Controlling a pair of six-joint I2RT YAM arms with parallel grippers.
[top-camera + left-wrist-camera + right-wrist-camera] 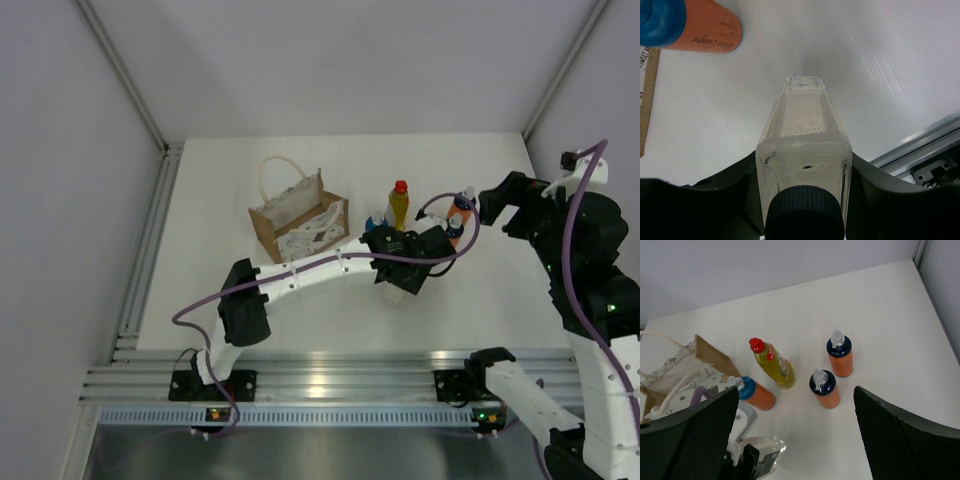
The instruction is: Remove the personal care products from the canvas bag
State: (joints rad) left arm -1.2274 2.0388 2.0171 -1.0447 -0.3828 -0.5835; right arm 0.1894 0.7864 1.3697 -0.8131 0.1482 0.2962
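My left gripper (805, 167) is shut on a clear-whitish bottle (805, 120) with a dark grey cap (805, 212). It holds the bottle just below the cap, base tilted toward the white table, right of the canvas bag (298, 225). The right wrist view shows this clear bottle (766, 454) low at the left. A yellow bottle with a red cap (773, 363) and three orange bottles with blue tops (840, 356) (824, 389) (755, 392) stand on the table beside the bag (682, 365). My right gripper (797, 440) hangs open above them, holding nothing.
White walls close in the table at the back and both sides. An aluminium rail (330, 375) runs along the near edge and shows at the right of the left wrist view (920, 150). A purple cable (300, 275) trails along the left arm.
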